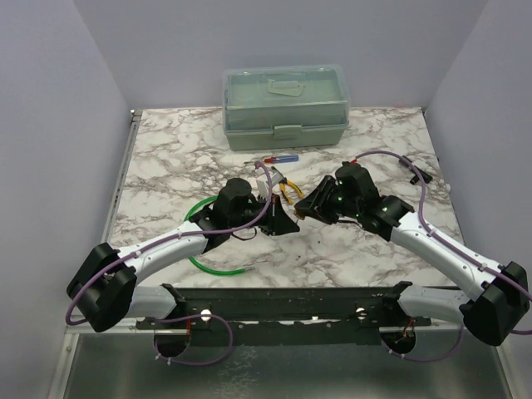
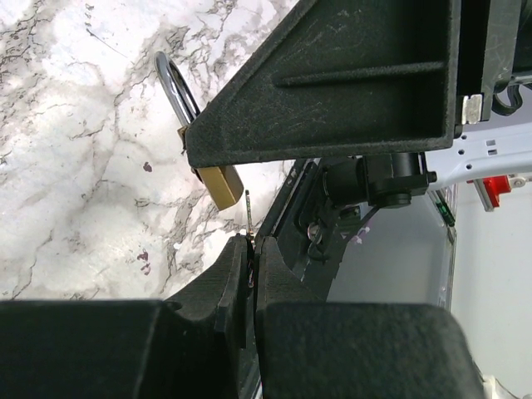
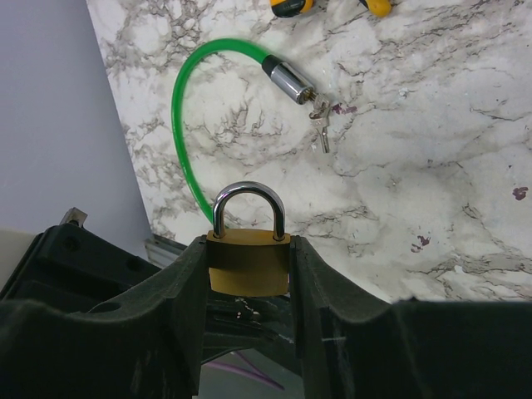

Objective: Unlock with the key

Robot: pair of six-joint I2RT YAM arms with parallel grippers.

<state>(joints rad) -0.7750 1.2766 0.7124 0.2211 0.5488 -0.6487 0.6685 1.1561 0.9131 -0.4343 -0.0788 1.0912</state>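
A brass padlock (image 3: 248, 264) with a steel shackle (image 3: 248, 193) hangs above the marble table, and my right gripper (image 3: 248, 243) is shut on its body, shackle pointing away from the wrist. My left gripper (image 2: 252, 243) is shut on a small thin key (image 2: 248, 212), whose blade sticks out past the fingertips. In the left wrist view the key's tip stands just under the padlock's (image 2: 220, 184) bottom face; I cannot tell whether they touch. From above, the left gripper (image 1: 285, 218) and right gripper (image 1: 303, 205) meet at the table's middle.
A green cable lock (image 3: 179, 108) lies on the table with a metal barrel (image 3: 288, 79) and small keys (image 3: 321, 125) in it. A pale green toolbox (image 1: 285, 106) stands at the back. A red-and-blue screwdriver (image 1: 277, 158) and yellow-handled pliers (image 1: 289, 191) lie behind the grippers.
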